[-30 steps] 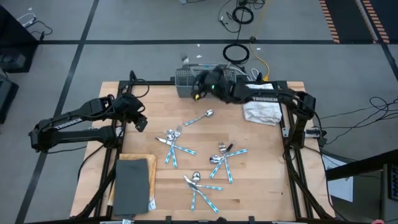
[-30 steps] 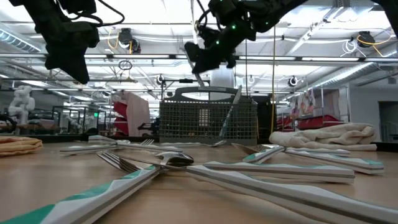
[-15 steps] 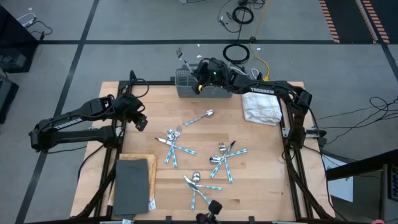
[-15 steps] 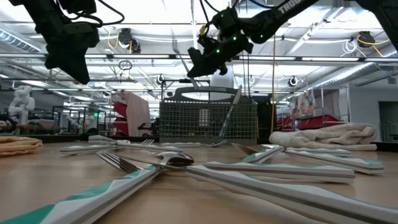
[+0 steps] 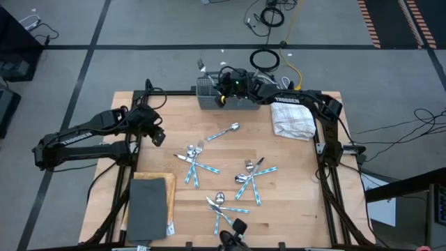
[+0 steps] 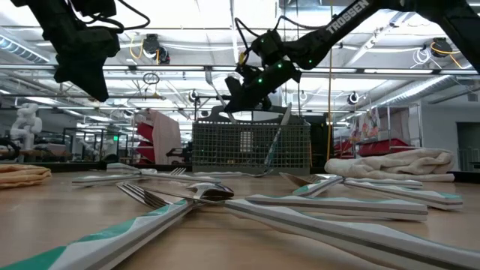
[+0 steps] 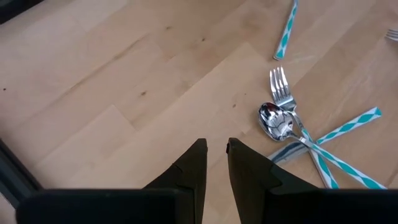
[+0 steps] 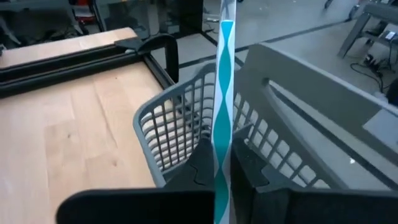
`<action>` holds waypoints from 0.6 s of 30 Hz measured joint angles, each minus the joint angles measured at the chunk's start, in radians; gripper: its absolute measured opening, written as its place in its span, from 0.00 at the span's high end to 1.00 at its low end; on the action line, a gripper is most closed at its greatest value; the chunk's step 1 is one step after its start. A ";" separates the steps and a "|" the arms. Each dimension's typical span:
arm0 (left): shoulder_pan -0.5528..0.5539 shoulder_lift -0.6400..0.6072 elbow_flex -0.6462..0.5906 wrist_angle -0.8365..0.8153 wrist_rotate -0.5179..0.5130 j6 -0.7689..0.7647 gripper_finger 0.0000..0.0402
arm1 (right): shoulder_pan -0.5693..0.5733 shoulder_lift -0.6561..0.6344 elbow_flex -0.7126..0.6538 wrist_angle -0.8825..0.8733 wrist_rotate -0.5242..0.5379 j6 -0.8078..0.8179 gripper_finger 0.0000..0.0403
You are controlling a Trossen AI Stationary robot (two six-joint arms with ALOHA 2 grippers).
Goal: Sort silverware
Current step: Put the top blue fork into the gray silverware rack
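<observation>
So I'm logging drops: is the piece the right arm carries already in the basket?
Not yet. The right gripper is shut on a utensil, held above the basket rim.

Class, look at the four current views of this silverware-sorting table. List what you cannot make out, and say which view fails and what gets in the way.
- Head of the utensil in the right pincer: the right wrist view shows only its handle; elsewhere it is too small to tell.
- Basket contents: hidden by mesh in the low view, by the arm in the high view.
- Left pincer: holds nothing visible.
</observation>
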 joint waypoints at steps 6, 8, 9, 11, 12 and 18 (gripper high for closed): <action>0.000 0.000 0.000 0.000 -0.005 0.000 0.83 | -0.006 0.001 0.000 -0.080 0.003 0.031 1.00; 0.000 0.000 0.000 0.000 -0.006 0.001 0.83 | -0.010 0.001 0.000 -0.110 0.005 0.047 1.00; 0.000 0.000 0.000 0.000 -0.006 0.006 0.83 | -0.013 0.001 0.000 -0.128 0.005 0.057 1.00; 0.000 0.000 0.000 0.000 -0.006 0.020 0.83 | -0.015 0.001 0.000 -0.164 0.006 0.085 1.00; 0.000 0.000 0.000 0.000 -0.006 0.020 0.83 | -0.015 0.001 0.000 -0.172 0.007 0.100 0.99; 0.000 0.000 0.000 0.000 -0.006 0.019 0.83 | -0.015 0.001 0.000 -0.178 0.052 0.148 0.87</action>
